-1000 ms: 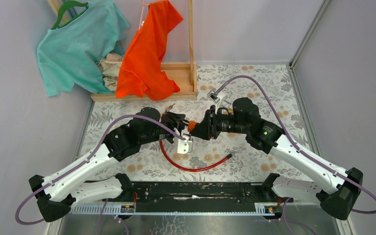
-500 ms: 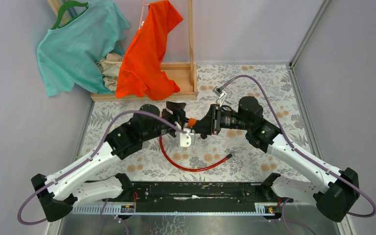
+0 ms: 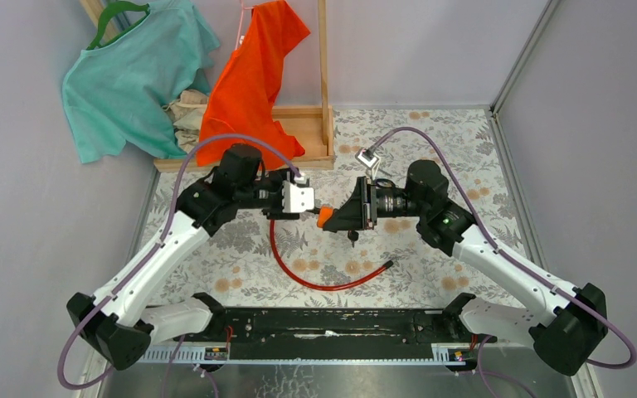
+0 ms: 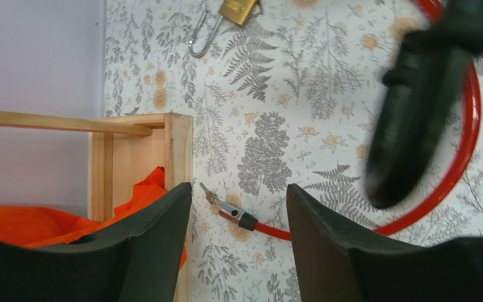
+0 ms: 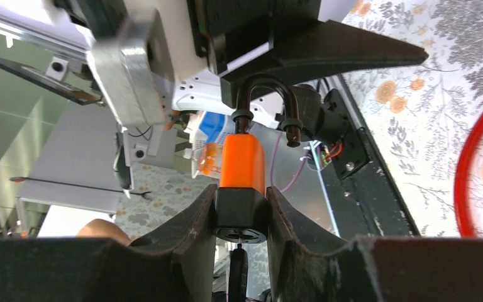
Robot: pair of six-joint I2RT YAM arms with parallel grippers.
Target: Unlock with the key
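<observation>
From above the near edge, the top external camera is looking down. The left wrist camera is facing down over the middle, out to the far edge; the right, close behind the orange padlock (image 5: 242,163), is looking toward the near edge. All are sharing the red cable (image 3: 315,282).

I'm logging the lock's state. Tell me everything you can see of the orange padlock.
The orange padlock has a bright orange, plastic-looking body, a black cap at its keyhole end and a dark metal shackle. The shackle is open: one leg sits in the body, the other hangs free beside it. The right gripper clamps the black end, holding the lock above the table, shackle towards the left arm. A dark piece, perhaps the key, protrudes from the base.
</observation>
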